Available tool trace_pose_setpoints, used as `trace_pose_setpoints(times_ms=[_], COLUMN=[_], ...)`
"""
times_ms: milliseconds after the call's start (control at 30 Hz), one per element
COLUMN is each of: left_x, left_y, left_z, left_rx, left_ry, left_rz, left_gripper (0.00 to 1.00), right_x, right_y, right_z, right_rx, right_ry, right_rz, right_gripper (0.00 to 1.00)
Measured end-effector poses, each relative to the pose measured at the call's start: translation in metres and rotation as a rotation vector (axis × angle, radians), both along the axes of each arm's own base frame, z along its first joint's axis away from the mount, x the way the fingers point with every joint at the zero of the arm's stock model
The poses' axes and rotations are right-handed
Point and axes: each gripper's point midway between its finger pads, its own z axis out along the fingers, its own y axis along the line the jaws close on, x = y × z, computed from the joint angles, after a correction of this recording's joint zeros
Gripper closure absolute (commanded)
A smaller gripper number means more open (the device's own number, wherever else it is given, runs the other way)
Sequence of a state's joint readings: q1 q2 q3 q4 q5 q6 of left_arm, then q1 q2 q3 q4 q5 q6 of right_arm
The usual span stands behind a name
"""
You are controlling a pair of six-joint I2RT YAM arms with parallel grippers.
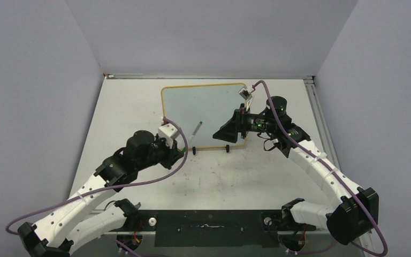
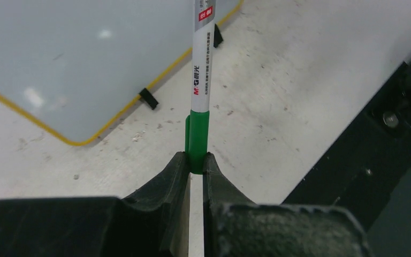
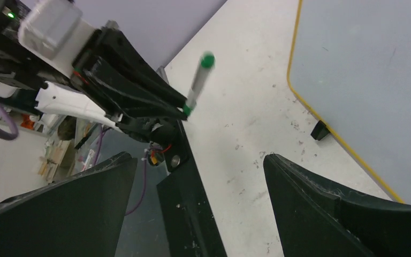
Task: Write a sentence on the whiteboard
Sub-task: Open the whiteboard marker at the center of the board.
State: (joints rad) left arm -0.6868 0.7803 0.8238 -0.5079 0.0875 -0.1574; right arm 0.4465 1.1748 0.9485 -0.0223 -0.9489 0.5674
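Starting at the near edge, a black strip (image 1: 208, 227) runs between the two arm bases on the table (image 1: 219, 176). Up from 7 o'clock reaches the left arm. Its gripper (image 1: 184, 150) is clamped tight on the green end of a marker (image 1: 196, 131). In the left wrist view the jaws pinch that green section, and the white printed barrel (image 2: 200, 80) runs straight out from the gripper (image 2: 195, 160). From above, the marker points toward 1 o'clock and its far end lies over the middle of the whiteboard (image 1: 208, 101). It does not touch the surface.

From 5 o'clock comes the right arm. Its gripper (image 1: 229, 131) sits at the board's 4 o'clock corner with its fingers spread wide and nothing between them. Its wrist view looks between the jaws across the table to the marker (image 3: 198, 83).

Two black feet (image 1: 193, 150) (image 1: 227, 148) clip the board's near edge. The whiteboard stands toward 12 o'clock on the table, yellow-framed, just short of the back wall.
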Motion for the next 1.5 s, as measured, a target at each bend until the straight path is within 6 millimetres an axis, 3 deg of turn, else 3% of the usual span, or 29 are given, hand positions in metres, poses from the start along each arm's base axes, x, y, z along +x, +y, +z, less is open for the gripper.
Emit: trace_pose_setpoints(times_ms=[200,367,467,633,767,833,933,1267,1500], left_x=[-0.036,-0.055,-0.062,-0.068,-0.07,-0.07,-0.071,-0.079,-0.081], left_y=[-0.043,-0.058,-0.061,-0.064,-0.065,-0.066,-0.066,-0.071,-0.072], left_z=[-0.029,-0.048,-0.051,-0.051,-0.052,-0.054,-0.055,-0.061,-0.063], left_rx=[0.074,0.114,0.119,0.117,0.118,0.121,0.124,0.142,0.152], left_ry=[0.047,0.066,0.072,0.063,0.065,0.069,0.072,0.082,0.078], left_rz=[-0.253,-0.358,-0.395,-0.435,-0.45,-0.451,-0.456,-0.504,-0.523], left_gripper=[1.0,1.0,1.0,1.0,1.0,1.0,1.0,1.0,1.0], right_x=[-0.021,-0.043,-0.057,-0.065,-0.077,-0.085,-0.093,-0.092,-0.095], right_y=[-0.003,-0.001,-0.002,-0.004,0.008,0.013,0.02,0.024,0.027], right_z=[0.011,-0.014,-0.035,-0.051,-0.059,-0.063,-0.069,-0.078,-0.087], right_rx=[-0.057,-0.146,-0.21,-0.263,-0.283,-0.284,-0.278,-0.279,-0.299], right_ry=[0.031,0.119,0.191,0.235,0.246,0.256,0.268,0.286,0.299], right_rz=[0.104,0.192,0.235,0.256,0.307,0.33,0.35,0.349,0.369], right_gripper=[0.02,0.06,0.08,0.18,0.4,0.45,0.46,0.46,0.54])
